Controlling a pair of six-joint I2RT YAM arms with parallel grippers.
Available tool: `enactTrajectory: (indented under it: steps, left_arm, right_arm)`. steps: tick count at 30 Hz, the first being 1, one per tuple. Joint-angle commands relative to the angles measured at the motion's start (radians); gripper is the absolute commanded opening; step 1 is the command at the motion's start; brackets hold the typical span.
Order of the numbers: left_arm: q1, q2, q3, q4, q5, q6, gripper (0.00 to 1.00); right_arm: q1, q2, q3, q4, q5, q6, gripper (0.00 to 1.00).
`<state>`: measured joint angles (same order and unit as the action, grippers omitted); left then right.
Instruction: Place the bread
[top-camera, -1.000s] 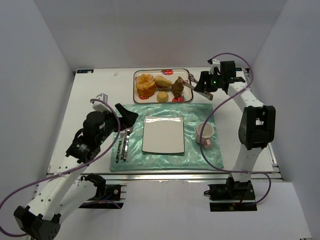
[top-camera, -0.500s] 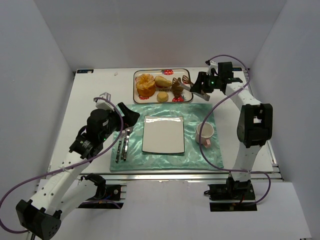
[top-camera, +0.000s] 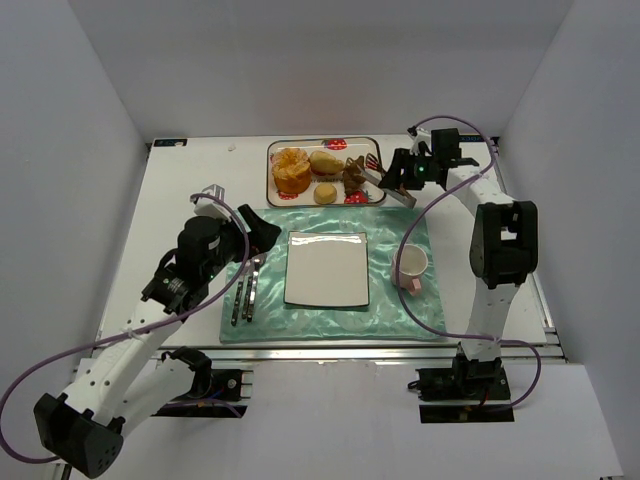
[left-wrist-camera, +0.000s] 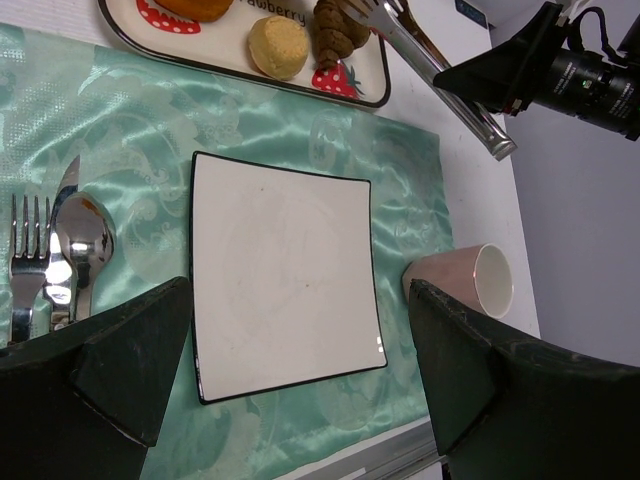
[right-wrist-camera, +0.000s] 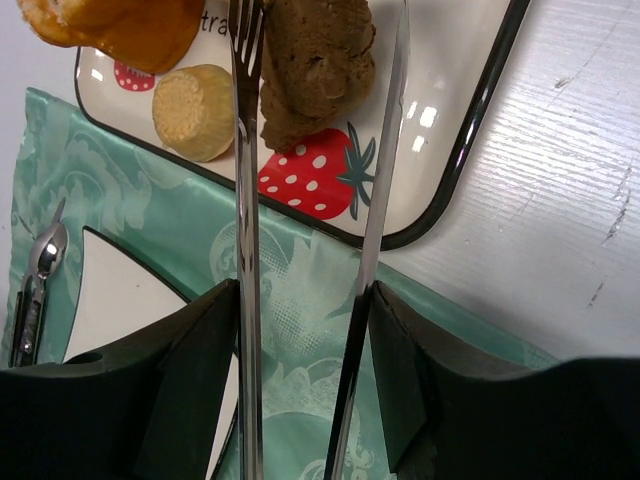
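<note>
The bread (top-camera: 353, 177) is a small, dark brown, lumpy pastry with a rough, ridged surface, broad at one end and narrowing toward the other. It sits whole on the right part of the tray (right-wrist-camera: 440, 70), close to the near rim, with a red strawberry print just near of it and a pale roll (right-wrist-camera: 194, 111) to its left. It lies between the two arms of the tongs (right-wrist-camera: 245, 200); contact is unclear.
</note>
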<state>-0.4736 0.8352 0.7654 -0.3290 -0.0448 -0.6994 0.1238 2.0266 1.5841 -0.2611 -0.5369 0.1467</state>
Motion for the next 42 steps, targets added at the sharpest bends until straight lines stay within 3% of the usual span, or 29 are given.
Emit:
enactTrajectory:
  steps: [1, 9, 22, 42]
  left_arm:
    - [-0.003, 0.007, 0.035, 0.010, 0.006, 0.005, 0.98]
    - [-0.003, 0.007, 0.032, 0.011, 0.002, 0.003, 0.98]
    - [-0.003, -0.008, 0.025, 0.010, 0.002, 0.001, 0.98]
    - [-0.003, -0.016, 0.025, 0.019, 0.005, -0.002, 0.98]
  right_arm:
    - [0.010, 0.023, 0.042, 0.016, 0.000, -0.012, 0.59]
    - [0.016, 0.029, 0.037, 0.011, -0.020, -0.006, 0.55]
    - [-0.007, -0.029, 0.011, 0.046, -0.109, 0.073, 0.35]
    - [-0.029, -0.154, 0.002, 0.140, -0.276, 0.238, 0.28]
